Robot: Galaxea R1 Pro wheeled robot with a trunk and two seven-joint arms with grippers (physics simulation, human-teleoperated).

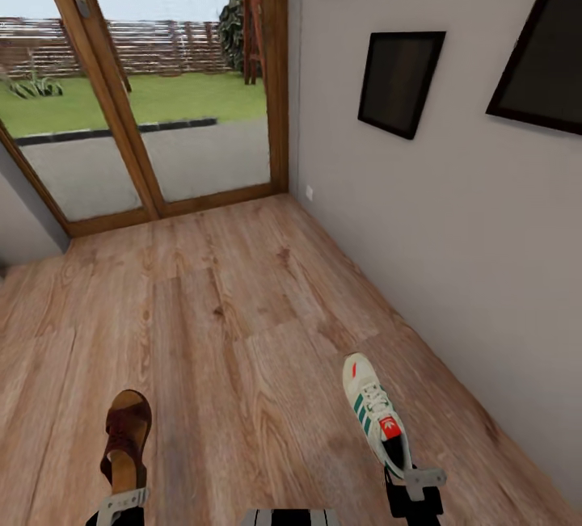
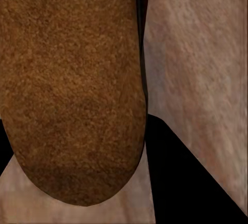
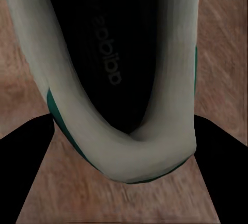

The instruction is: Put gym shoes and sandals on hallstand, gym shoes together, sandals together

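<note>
- Left gripper (image 1: 121, 503), cut off by the head view's lower edge, clamps the heel of a dark brown leather strapped sandal (image 1: 126, 437); the toe points away from its fingers.
- Right gripper (image 1: 414, 484) clamps the heel of a white lace-up gym shoe (image 1: 373, 411) with green stripes.
- Light brown wood-plank corridor floor (image 1: 234, 308) lies beyond both.

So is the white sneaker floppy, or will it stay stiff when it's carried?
The sneaker, held at its heel by the right tool, sticks straight out without drooping, so it's probably fairly stiff. Its padded collar keeps its shape, so likely firm, not floppy.
</note>
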